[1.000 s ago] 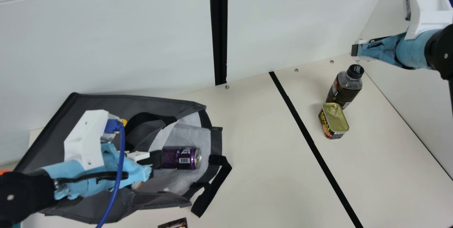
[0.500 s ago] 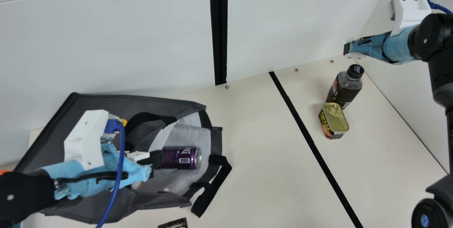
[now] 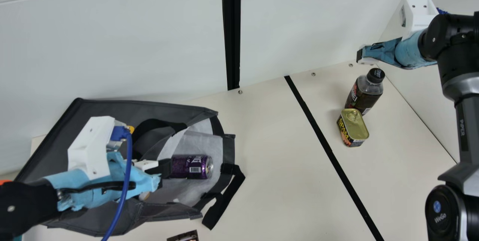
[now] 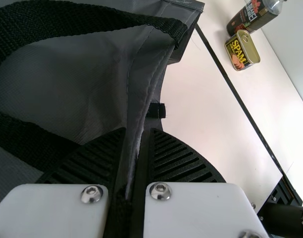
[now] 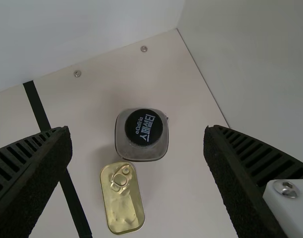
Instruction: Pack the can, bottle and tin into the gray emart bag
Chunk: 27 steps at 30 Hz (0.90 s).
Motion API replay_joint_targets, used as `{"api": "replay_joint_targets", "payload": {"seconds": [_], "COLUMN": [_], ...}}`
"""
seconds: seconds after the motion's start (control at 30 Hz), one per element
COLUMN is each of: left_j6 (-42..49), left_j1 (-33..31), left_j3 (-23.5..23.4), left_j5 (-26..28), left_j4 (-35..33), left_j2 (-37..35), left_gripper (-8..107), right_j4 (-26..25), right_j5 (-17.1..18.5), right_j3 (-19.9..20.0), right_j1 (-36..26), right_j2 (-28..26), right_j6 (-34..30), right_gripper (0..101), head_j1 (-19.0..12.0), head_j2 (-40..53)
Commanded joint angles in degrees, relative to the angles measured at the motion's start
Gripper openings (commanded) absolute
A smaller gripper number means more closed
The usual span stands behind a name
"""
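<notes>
Here, can [image 3: 191, 167] in bag [image 3: 108, 110], bottle [image 3: 362, 95] beside tin [image 3: 354, 125]

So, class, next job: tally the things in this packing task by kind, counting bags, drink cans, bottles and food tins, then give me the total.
Gray bag: 1
Purple drink can: 1, lying in the bag's mouth
Bottle: 1
Gold-topped tin: 1
Total: 4

In the main view, the right gripper [image 3: 359, 55] has drifted toward nine o'clock, passing from the twelve o'clock side of the bottle's cap [image 3: 376, 75] to about eleven. More of the right arm [image 3: 467, 128] now shows around four o'clock.
</notes>
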Motion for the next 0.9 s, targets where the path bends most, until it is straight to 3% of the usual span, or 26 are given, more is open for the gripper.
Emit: {"api": "replay_joint_targets", "payload": {"seconds": [0.0,0.87], "left_j6": [0.0,0.0], "left_j1": [0.0,0.0], "left_j3": [0.0,0.0], "left_j5": [0.0,0.0], "left_j4": [0.0,0.0], "left_j2": [0.0,0.0], "left_gripper": [10,10], "right_j4": [0.18,0.32], "right_j5": [-0.03,-1.03], "right_j3": [-0.07,0.01], "right_j1": [0.0,0.03], "right_j2": [0.45,6.79], "right_j6": [-0.09,0.42], "right_gripper": [91,91], "head_j1": [-1.3,-1.3], "head_j2": [-0.05,-0.05]}}
